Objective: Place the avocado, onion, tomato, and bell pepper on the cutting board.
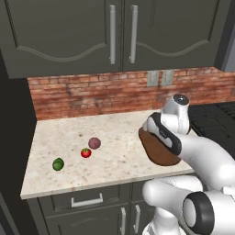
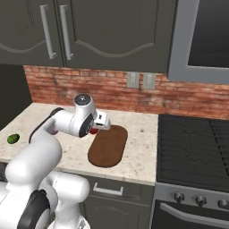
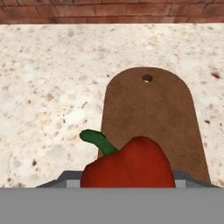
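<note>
The bell pepper [image 3: 127, 166], dark red with a curved green stem, sits between the fingers of my gripper [image 2: 96, 129], which is shut on it. It hangs just above the near left end of the dark-brown cutting board [image 3: 148, 109], also seen from the left base [image 1: 158, 153]. Far to the left on the counter lie the pinkish-purple onion [image 1: 94, 143], the bright-red tomato [image 1: 86, 153] and the dark-green avocado [image 1: 58, 164], all apart from the board. The avocado [image 2: 13, 138] also shows near the counter's left edge in the right base view.
A black stove [image 2: 192, 143] adjoins the speckled counter [image 1: 114, 133] on the right. A brick backsplash with two outlets [image 2: 139, 80] runs behind, under dark wall cabinets [image 1: 121, 32]. The counter's front edge lies close to the board's near end.
</note>
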Tool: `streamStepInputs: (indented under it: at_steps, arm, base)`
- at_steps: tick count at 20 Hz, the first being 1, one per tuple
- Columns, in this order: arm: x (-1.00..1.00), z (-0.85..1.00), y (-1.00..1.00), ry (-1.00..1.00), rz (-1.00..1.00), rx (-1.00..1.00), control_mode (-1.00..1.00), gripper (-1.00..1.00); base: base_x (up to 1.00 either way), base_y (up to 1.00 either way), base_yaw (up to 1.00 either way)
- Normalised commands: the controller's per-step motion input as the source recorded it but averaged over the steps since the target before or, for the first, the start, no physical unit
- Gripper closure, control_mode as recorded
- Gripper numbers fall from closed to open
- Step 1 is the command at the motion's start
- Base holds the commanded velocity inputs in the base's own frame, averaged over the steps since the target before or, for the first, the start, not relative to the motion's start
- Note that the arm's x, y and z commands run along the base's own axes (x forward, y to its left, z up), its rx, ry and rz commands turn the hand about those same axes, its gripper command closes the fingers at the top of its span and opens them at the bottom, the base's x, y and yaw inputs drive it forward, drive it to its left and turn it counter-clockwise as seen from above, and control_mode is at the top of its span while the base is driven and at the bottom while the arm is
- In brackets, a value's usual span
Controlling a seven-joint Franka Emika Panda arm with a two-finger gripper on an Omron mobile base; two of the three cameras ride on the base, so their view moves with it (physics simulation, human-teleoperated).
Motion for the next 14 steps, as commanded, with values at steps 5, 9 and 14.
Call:
streamStepInputs:
  at_steps: [5,9,14]
  arm:
    - [0.21,-0.02,-0.1,0.0,0.0,0.0,-1.0,1.0]
    - [0.19,-0.13,-0.02,0.0,0.0,0.0,-1.0,1.0]
    - [0.13,-0.2,-0.01,0.0,0.0,0.0,-1.0,1.0]
  base:
    - [0.0,0.0,0.0]
    - [0.0,0.0,0.0]
    - [0.0,0.0,0.0]
